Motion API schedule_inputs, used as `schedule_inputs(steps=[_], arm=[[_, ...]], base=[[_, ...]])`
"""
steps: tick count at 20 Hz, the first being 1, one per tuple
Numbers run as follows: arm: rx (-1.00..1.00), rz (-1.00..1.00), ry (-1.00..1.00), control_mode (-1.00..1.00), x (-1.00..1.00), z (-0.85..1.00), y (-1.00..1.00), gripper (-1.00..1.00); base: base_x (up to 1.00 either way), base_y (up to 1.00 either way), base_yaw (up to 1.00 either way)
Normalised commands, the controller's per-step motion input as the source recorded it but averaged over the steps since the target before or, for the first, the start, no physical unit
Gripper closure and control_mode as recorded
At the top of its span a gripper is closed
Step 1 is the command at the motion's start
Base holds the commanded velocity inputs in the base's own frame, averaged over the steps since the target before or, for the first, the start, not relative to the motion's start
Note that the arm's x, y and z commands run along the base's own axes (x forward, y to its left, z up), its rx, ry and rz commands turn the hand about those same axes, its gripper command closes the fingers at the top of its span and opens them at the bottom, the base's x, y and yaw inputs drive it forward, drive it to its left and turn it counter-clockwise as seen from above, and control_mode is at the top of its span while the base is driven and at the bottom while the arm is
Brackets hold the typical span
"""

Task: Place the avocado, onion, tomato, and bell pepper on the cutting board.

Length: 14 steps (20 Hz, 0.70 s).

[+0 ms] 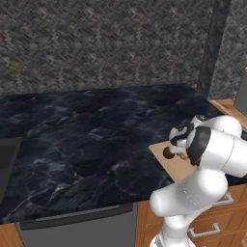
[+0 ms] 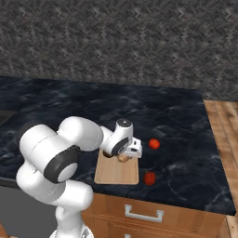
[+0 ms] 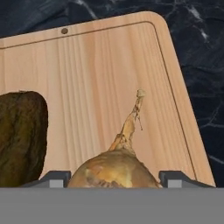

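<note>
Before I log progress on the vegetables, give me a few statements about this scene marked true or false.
1. The onion sits on the cutting board. True.
2. The avocado lies off the board on the counter. False: it rests on the board, beside the onion.
3. Two red items lie on the dark counter, off the board. True.
4. The hand is far from the onion. False: the onion sits between its fingertips.
5. The board lies at the back of the counter by the wall. False: it lies at the front edge.
</note>
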Motion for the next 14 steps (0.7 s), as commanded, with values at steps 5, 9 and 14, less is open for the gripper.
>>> schedule_inputs(steps=[5,9,14], arm=[[0.0,0.0,0.0,-1.0,0.0,-0.06,-0.08,-1.0],[0.0,0.0,0.0,-1.0,0.0,0.05,0.0,-1.0],[0.0,0.05,0.0,-1.0,0.0,0.22,0.0,-1.0]], base=[[0.0,0.0,0.0],[0.0,0.0,0.0],[0.0,0.0,0.0]])
